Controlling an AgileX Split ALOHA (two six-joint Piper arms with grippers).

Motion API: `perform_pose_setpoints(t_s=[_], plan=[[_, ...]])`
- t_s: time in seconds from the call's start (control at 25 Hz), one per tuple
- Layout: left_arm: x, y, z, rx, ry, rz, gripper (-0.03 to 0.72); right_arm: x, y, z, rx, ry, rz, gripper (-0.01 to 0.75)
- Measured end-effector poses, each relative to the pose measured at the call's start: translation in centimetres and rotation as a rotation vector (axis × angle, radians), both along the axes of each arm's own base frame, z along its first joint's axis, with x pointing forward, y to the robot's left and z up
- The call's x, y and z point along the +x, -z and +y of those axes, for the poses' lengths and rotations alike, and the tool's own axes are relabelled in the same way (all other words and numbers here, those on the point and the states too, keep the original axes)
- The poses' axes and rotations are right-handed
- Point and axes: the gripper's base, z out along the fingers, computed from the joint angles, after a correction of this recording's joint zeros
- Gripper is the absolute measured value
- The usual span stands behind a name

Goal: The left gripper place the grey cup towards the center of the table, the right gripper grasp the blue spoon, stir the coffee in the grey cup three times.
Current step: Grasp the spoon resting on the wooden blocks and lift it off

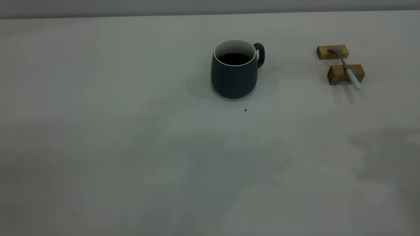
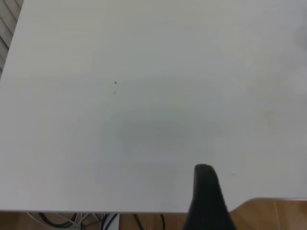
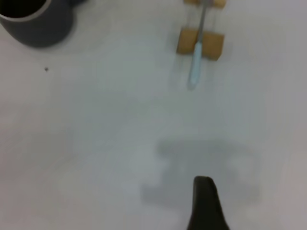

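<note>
Grey cup [image 1: 233,73] with coffee [image 1: 234,58]: upright on bench [image 1: 131,147], far from right gripper [image 3: 207,206]. Blue spoon [image 1: 348,69]: across two wooden blocks [image 1: 346,74], nearer. Left gripper [image 2: 207,201]: over bare bench. Neither gripper's opening can be judged.

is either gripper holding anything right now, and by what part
Nothing is held. The grey cup stands alone on the table, and the blue spoon lies across two wooden blocks, with no gripper near either.

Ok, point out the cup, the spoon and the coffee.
cup [image 1: 233,80], exterior view, front of its body
spoon [image 1: 353,78], exterior view, pale handle
coffee [image 1: 234,58], exterior view, liquid surface
</note>
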Motion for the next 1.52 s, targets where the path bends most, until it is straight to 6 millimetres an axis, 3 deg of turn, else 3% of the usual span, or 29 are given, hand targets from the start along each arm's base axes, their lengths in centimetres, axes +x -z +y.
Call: perform_pose_setpoints(t_s=[0.32,0.56,0.84,1.2,1.52], plan=[[0.0,0.0,0.0,0.000,0.000,0.000,0.585,7.7,5.4,1.0,0.023,-0.001,0.251,0.561],[0.0,0.0,0.0,0.000,0.000,0.000,0.585,11.2,9.0,1.5,0.056,-0.001,0.323,0.562],[0.0,0.0,0.0,0.000,0.000,0.000,0.585,14.9,15.2,1.8,0.051,0.004,0.421,0.562],[0.0,0.0,0.0,0.000,0.000,0.000,0.585,18.4,19.9,2.0,0.049,0.015,0.422,0.562],[0.0,0.0,0.0,0.000,0.000,-0.001,0.585,18.7,21.8,0.9,0.012,0.041,0.448,0.562]])
